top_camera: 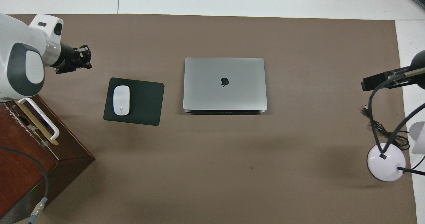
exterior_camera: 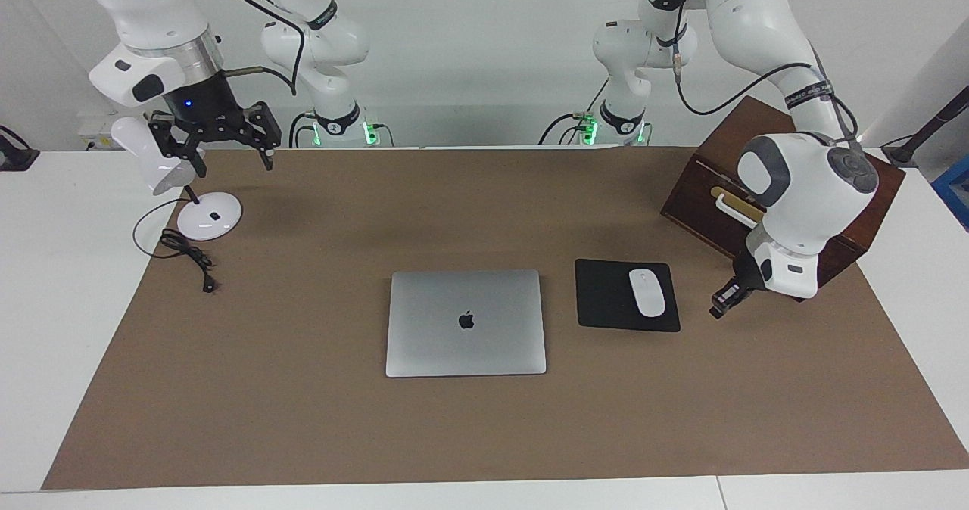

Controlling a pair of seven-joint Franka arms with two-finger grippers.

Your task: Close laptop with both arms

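Note:
The silver-grey laptop [exterior_camera: 484, 343] lies shut and flat in the middle of the brown mat, lid down with the dark apple logo facing up; it also shows in the overhead view [top_camera: 239, 97]. My left gripper [exterior_camera: 725, 302] hangs low over the mat beside the mouse pad, toward the left arm's end of the table, in front of the wooden box; it also shows in the overhead view [top_camera: 79, 58]. My right gripper [exterior_camera: 219, 143] is open and empty, raised over the desk lamp at the right arm's end. Neither gripper touches the laptop.
A black mouse pad [exterior_camera: 606, 298] with a white mouse [exterior_camera: 647, 292] lies beside the laptop toward the left arm's end. A dark wooden box [exterior_camera: 700, 200] with a pale handle stands there too. A white desk lamp [exterior_camera: 210, 216] and its cable [exterior_camera: 185, 256] are at the right arm's end.

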